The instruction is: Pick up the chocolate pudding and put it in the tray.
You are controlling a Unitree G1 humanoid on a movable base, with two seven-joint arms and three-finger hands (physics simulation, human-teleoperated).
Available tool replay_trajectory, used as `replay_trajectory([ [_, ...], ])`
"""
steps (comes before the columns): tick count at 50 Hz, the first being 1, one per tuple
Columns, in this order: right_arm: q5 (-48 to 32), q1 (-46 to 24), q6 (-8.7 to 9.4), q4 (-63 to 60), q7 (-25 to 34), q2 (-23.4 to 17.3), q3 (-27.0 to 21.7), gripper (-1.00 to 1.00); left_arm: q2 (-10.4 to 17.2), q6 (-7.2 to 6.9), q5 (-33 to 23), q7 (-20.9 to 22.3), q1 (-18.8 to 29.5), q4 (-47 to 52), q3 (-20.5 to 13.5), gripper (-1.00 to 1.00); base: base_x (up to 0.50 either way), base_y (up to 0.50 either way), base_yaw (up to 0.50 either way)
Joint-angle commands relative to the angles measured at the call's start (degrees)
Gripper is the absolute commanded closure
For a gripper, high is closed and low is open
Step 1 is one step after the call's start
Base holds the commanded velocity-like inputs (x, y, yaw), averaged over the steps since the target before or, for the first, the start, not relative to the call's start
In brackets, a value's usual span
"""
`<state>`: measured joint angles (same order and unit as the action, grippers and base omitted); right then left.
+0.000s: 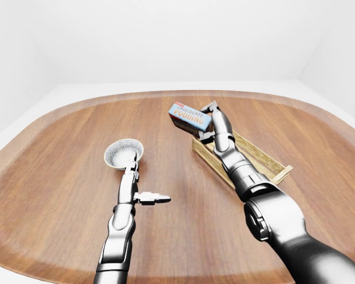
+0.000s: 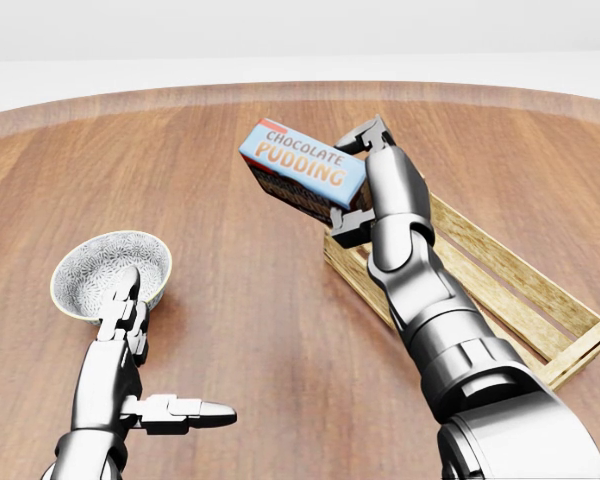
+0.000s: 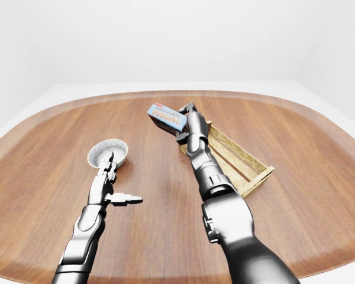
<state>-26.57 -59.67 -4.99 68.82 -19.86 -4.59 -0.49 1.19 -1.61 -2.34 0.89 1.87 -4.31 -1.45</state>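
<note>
The chocolate pudding (image 2: pixel 303 168) is a blue box with orange lettering, held tilted in the air above the table. My right hand (image 2: pixel 356 185) is shut on its right end, fingers above and below it. The box hangs over the upper-left corner of the wooden slatted tray (image 2: pixel 510 290), which lies at the right of the head view; my right forearm hides part of the tray's near side. My left hand (image 2: pixel 150 385) hovers low at the lower left, open, with its fingers spread and nothing in them.
A patterned white bowl (image 2: pixel 110 272) stands on the wooden table (image 2: pixel 240 300) at the left, just above my left hand. The table's rounded edge (image 1: pixel 165 94) runs along the top of the views, with white floor beyond.
</note>
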Motion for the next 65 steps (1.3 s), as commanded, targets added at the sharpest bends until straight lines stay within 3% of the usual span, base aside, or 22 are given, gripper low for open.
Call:
replay_trajectory([
  [1, 0.2, -3.9, -0.01, 2.5, -1.4, -0.6, -1.1, 1.00, 0.0, -0.25, 0.8, 0.2, 0.2, 0.1, -0.3, -1.00, 0.00, 0.00, 0.00],
  [17, 4.7, -8.0, -0.01, 4.9, 0.8, -4.2, -4.1, 1.00, 0.0, -0.30, 0.9, 0.2, 0.1, 0.1, -0.3, -1.00, 0.00, 0.00, 0.00],
  [26, 2.3, -9.9, -0.01, 6.1, 0.7, -5.9, -3.9, 1.00, 0.0, 0.05, 0.7, 0.3, 0.2, -0.4, -0.2, -1.00, 0.00, 0.00, 0.00],
  [65, 2.9, -6.1, -0.01, 7.1, 0.9, -10.2, -6.3, 1.00, 0.0, -0.44, 0.7, 0.3, 0.3, -0.3, -0.2, -1.00, 0.00, 0.00, 0.00],
])
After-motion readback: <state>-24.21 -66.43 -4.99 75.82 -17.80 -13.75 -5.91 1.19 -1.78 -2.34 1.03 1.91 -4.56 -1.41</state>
